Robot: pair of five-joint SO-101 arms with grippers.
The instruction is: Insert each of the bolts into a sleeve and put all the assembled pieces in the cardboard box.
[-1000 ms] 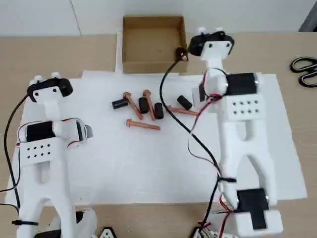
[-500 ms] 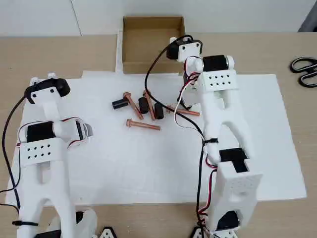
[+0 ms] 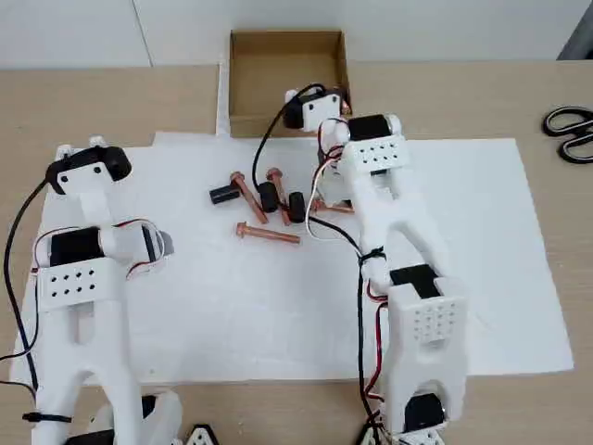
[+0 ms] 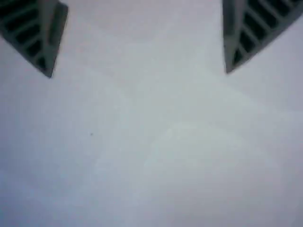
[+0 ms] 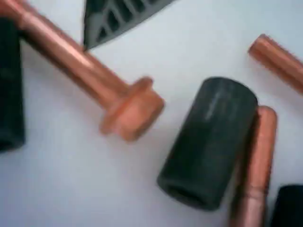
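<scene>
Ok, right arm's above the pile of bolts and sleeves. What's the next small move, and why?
Probably lower the right arm onto the black sleeve and grip it: it lies loose on the foam sheet beside a flanged bolt, close under that wrist. One assembled piece is already in the box, and the left gripper hangs open over bare foam.

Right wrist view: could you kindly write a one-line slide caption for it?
Black sleeve lying against one copper bolt on the white sheet, a flanged bolt loose beside it.

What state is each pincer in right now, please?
Left pincer: open and empty, above the white foam sheet.
Right pincer: empty.
</scene>
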